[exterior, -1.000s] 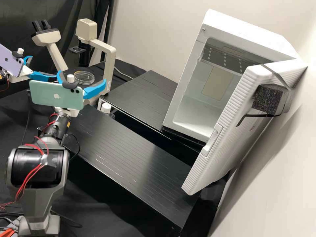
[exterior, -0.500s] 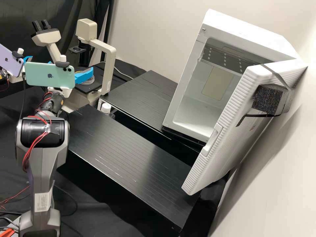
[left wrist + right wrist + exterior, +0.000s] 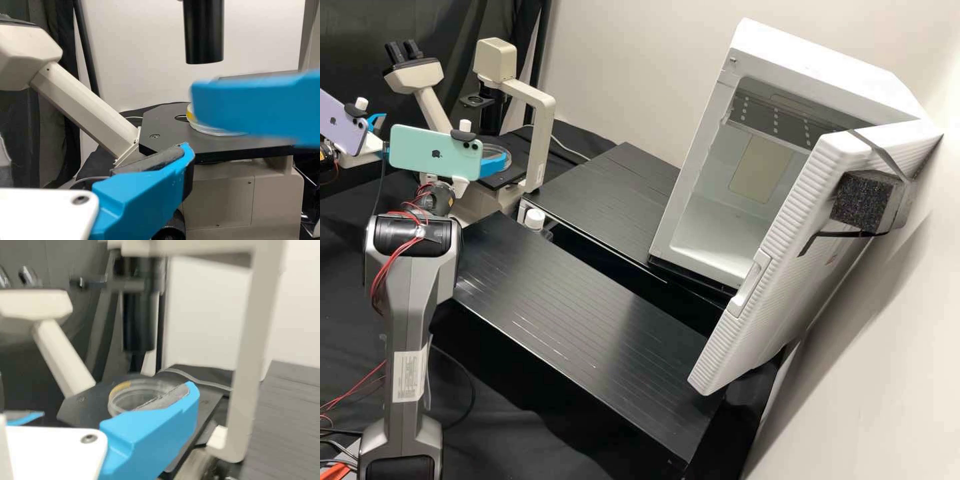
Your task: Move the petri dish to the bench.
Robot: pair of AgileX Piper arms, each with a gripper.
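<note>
The clear petri dish point(image 3: 496, 149) rests on the black stage of the microscope; its yellow mark shows in the right wrist view, where the dish point(image 3: 131, 396) is partly behind a finger. At the stage, my right gripper point(image 3: 495, 164) has one finger beside the dish, the other hidden behind the green phone. That right gripper point(image 3: 160, 422) stands open, its grey pad bare. My left gripper point(image 3: 377, 121) is open and empty at the far left. In the left wrist view, this left gripper point(image 3: 150, 190) is before the stage; a blurred right finger covers part of the dish point(image 3: 215, 131).
The microscope point(image 3: 540, 133) has an upright post close to the dish's right. Black slatted bench tops point(image 3: 587, 300) extend to the right, with a white-capped bottle point(image 3: 534, 219) between them. A white incubator point(image 3: 720, 227) stands at the right, its door point(image 3: 773, 267) swung open.
Since one second ago, my right gripper has moved farther up the high view; over the last half second it shifted slightly rightward. The left arm and the dish have stayed put.
</note>
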